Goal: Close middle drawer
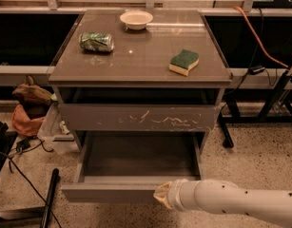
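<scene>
A drawer (112,192) is pulled far out at the bottom of the grey-brown cabinet. Its plain flat front faces me and its inside (141,156) looks empty. Above it is the taller front with white scratch marks (136,118). My white arm comes in from the lower right. The gripper (162,196) shows as a tan tip right at the top edge of the open drawer's front, towards its right end. Whether it touches the front is not visible.
On the cabinet top (136,61) lie a crushed green can (96,41), a white bowl (136,19) and a green-and-yellow sponge (184,61). A bag and cables (26,113) lie on the floor to the left. A black stand's legs (274,99) are to the right.
</scene>
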Controlling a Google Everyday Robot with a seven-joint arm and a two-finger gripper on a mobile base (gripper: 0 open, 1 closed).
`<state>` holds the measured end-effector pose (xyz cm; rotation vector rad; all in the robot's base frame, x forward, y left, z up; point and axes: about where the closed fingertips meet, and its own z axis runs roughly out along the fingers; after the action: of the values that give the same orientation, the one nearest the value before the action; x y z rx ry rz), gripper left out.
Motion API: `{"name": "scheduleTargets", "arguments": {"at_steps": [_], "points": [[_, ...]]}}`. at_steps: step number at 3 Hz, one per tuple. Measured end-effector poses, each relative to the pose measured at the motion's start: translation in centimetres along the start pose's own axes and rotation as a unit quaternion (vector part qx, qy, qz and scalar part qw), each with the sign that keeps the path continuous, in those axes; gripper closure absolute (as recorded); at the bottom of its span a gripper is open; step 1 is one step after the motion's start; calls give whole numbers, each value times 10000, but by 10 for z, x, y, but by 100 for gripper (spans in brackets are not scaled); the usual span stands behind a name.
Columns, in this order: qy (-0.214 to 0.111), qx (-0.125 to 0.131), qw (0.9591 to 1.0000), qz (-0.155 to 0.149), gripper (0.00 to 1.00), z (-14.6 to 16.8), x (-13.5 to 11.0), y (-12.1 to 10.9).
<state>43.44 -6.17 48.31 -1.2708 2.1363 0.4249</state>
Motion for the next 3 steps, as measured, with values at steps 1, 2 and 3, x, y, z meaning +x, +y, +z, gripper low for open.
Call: {"name": "scheduleTargets", "arguments": {"at_steps": [1, 2, 3], "points": [[-204, -124, 9997, -40, 100, 38, -6, -13], [-306, -115, 9995, -33, 100, 54, -9, -16], [-307, -116, 9995, -33, 100, 54, -9, -16]]}}
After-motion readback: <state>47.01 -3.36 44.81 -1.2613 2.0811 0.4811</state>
